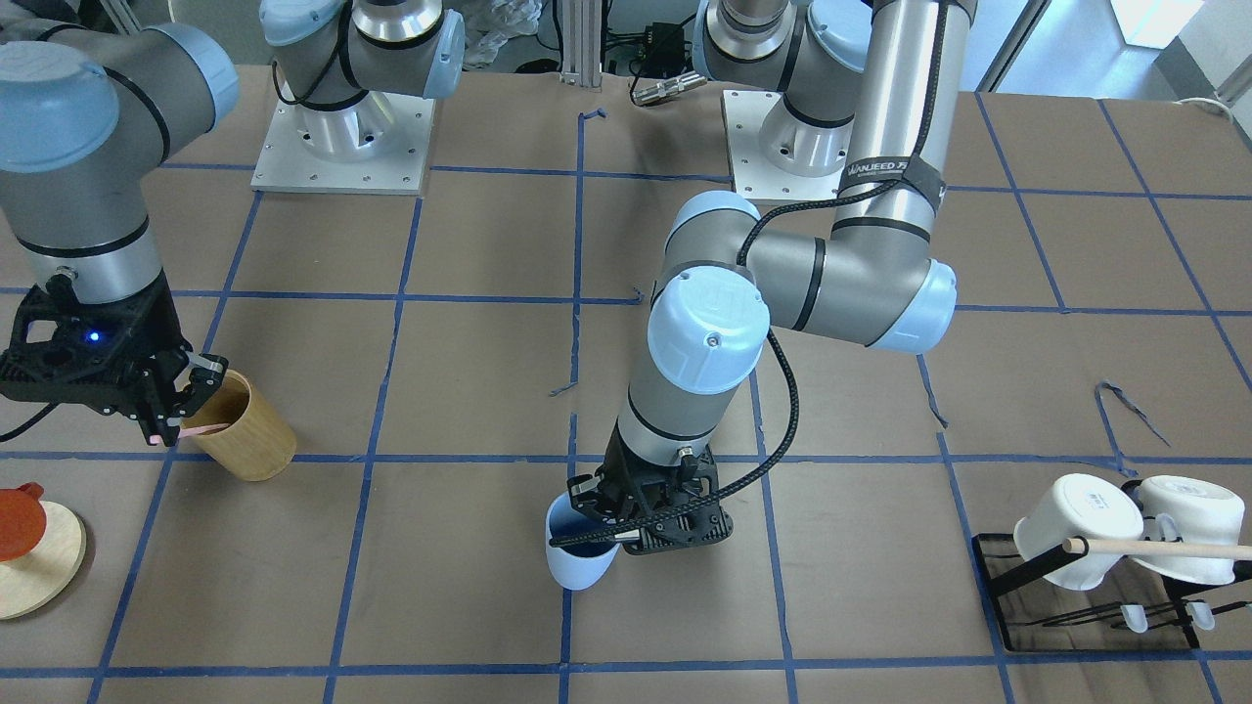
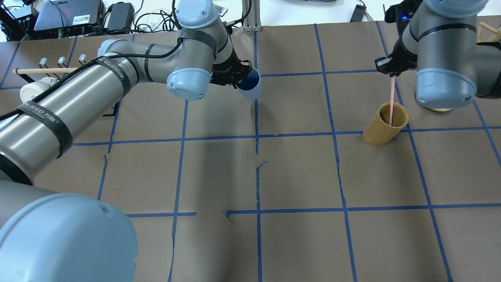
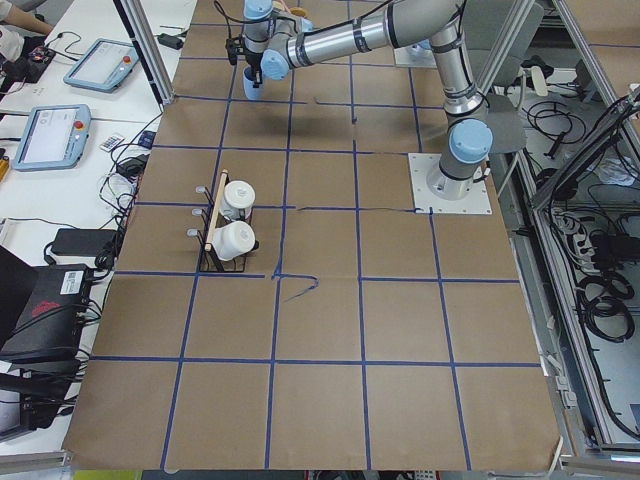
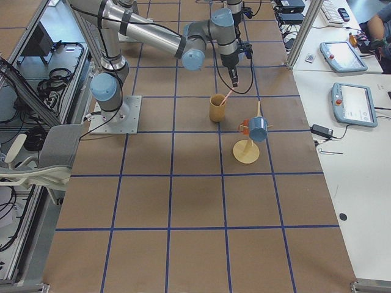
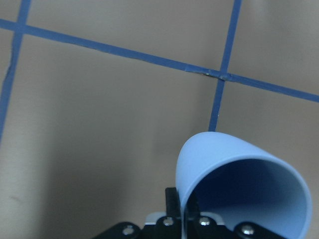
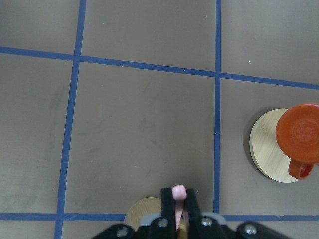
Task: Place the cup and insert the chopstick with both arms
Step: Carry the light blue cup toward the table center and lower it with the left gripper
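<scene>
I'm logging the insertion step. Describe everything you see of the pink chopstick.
The pink chopstick is thin, straight and plain, plastic-looking. The right gripper pinches its top end in its jaws. It hangs slightly tilted, its lower end inside the open mouth of the wooden tube. Whether it touches the bottom is hidden.

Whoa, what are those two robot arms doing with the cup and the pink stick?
The left gripper pinches the rim of a light blue cup, holding it tilted near the table's middle. The right gripper holds a pink chopstick by its top end, with the lower end down inside a wooden tube. The chopstick is not in the blue cup yet.
</scene>
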You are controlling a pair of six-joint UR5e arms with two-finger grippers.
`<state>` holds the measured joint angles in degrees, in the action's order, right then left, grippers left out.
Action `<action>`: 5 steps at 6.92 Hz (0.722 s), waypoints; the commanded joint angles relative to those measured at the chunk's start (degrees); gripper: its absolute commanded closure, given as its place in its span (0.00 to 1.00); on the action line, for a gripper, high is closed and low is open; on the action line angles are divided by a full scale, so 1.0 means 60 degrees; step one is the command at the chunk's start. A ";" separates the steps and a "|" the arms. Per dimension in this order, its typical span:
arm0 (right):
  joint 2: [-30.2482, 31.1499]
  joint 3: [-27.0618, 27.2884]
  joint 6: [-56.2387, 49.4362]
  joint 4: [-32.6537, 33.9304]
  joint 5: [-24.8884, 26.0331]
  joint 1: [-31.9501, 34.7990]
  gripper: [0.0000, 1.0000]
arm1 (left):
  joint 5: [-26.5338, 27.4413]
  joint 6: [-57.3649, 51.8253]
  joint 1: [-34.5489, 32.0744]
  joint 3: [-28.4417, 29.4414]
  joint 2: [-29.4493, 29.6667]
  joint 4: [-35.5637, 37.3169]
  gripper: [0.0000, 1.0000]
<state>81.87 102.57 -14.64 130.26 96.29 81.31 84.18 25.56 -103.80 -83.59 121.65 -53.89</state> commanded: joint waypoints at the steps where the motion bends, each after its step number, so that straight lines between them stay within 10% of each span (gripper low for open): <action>1: 0.0023 -0.0423 0.0038 -0.0060 -0.0023 -0.0016 1.00 | 0.0061 0.0003 -0.0087 -0.0201 0.0057 -0.0172 1.00; 3: 0.0081 -0.0804 0.0038 -0.0162 -0.0023 -0.0016 1.00 | 0.0061 -0.0113 -0.0073 -0.0613 -0.0001 -0.0086 0.94; 5: 0.0417 -0.1010 0.0154 -0.0470 -0.0053 0.0013 1.00 | 0.0047 -0.0128 -0.0073 -0.0527 -0.0191 -0.0085 0.41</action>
<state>83.34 97.27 -14.21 128.20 96.04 81.29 84.54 24.92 -104.25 -86.97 121.33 -54.36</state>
